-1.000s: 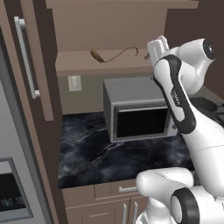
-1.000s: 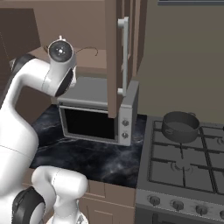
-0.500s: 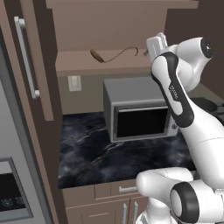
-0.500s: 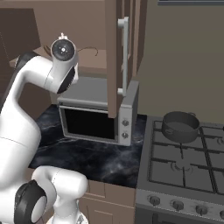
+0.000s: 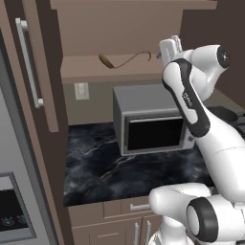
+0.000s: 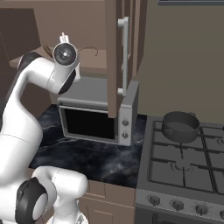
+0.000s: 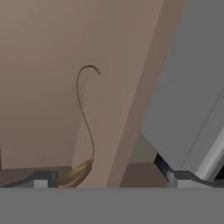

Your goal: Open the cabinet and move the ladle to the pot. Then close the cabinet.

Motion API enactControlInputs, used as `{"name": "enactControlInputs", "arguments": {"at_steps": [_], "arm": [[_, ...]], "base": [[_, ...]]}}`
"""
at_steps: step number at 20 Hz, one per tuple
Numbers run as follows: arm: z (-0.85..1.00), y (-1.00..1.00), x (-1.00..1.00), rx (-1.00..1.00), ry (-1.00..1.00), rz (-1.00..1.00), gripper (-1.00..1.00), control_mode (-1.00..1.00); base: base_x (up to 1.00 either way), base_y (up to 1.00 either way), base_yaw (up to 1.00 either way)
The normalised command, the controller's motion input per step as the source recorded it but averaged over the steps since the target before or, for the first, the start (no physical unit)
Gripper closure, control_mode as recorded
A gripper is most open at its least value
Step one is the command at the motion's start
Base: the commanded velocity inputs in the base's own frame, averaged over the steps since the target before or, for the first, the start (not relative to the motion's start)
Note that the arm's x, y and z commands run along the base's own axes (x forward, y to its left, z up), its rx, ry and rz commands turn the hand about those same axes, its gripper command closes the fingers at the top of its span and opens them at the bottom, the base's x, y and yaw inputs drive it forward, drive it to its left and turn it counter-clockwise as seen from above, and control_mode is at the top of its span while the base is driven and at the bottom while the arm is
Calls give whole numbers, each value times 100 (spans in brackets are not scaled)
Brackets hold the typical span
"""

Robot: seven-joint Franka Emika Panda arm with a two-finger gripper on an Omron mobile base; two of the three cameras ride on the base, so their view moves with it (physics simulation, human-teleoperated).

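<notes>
The cabinet stands open, its left door swung out left and its right door seen edge-on with a silver bar handle. On the shelf lies the brown ladle, oval bowl to the left and thin curved handle to the right. In the hand view the ladle runs from its hooked end down to the bowl by the left fingertip. My gripper is open at shelf height, just right of the ladle's handle and apart from it. The dark pot sits on the stove.
A grey microwave stands on the black marble counter under the shelf. The gas stove lies to the right of it. A wall outlet sits behind. Low cabinet drawers run below the counter.
My hand has edged slightly left toward the ladle's handle end. The jaws stay open, and the ladle, doors and pot have not moved.
</notes>
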Motion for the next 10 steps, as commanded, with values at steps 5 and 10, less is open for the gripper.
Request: {"name": "enactControlInputs", "arguments": {"at_steps": [5,10], "arm": [[6,0,26,0,-2,0,-100,-100],[8,0,24,0,0,0,-100,-100]], "base": [[0,0,0],[0,0,0]]}}
